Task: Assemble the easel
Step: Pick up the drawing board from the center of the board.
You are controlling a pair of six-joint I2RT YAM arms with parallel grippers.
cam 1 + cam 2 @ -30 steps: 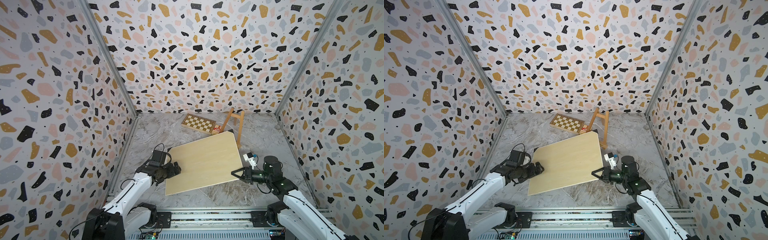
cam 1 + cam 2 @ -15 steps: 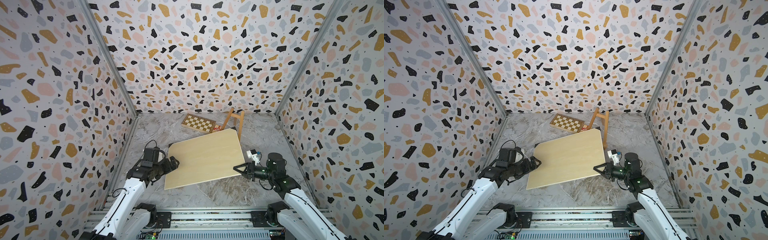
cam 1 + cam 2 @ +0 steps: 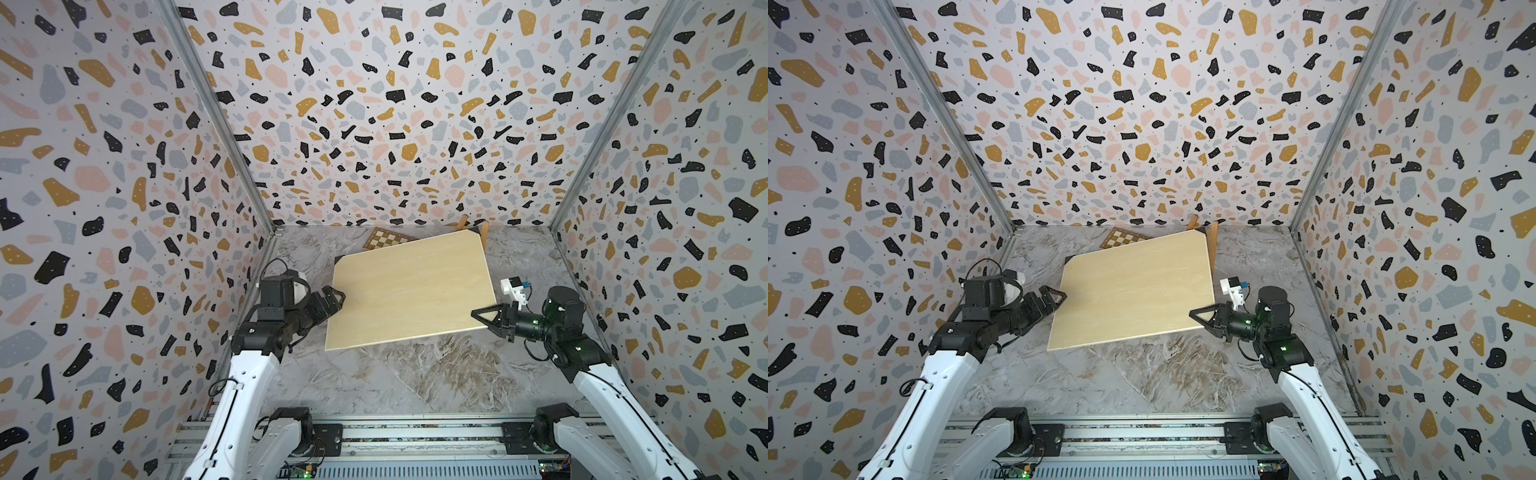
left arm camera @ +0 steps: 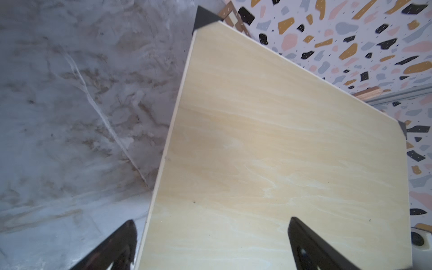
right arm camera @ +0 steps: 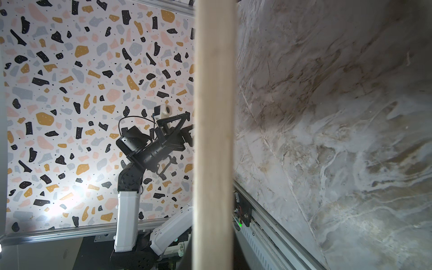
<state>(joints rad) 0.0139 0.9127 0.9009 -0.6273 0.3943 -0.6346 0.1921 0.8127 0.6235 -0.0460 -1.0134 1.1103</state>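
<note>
Only two honey-brown slats of the easel (image 3: 484,233) (image 3: 1212,239) show, behind the far right corner of a large pale board (image 3: 409,291) (image 3: 1133,291). The rest of the easel is hidden by the board. My right gripper (image 3: 478,314) (image 3: 1197,313) is shut on the board's near right corner and holds it tilted off the floor. The right wrist view shows the board's edge (image 5: 215,140) as a pale strip. My left gripper (image 3: 337,297) (image 3: 1059,296) (image 4: 210,238) is open at the board's left edge (image 4: 173,121), one finger over the board's face (image 4: 268,152), not clamped.
A checkered chessboard (image 3: 386,239) (image 3: 1125,237) lies at the back, partly behind the board. Patterned walls close in on three sides. The arm bases stand on a metal rail (image 3: 415,434) along the front edge of the marbled floor (image 3: 415,382).
The right gripper has lifted the board and carried it toward the back, so it now covers most of the easel. The left gripper has risen along the board's left edge, still open.
</note>
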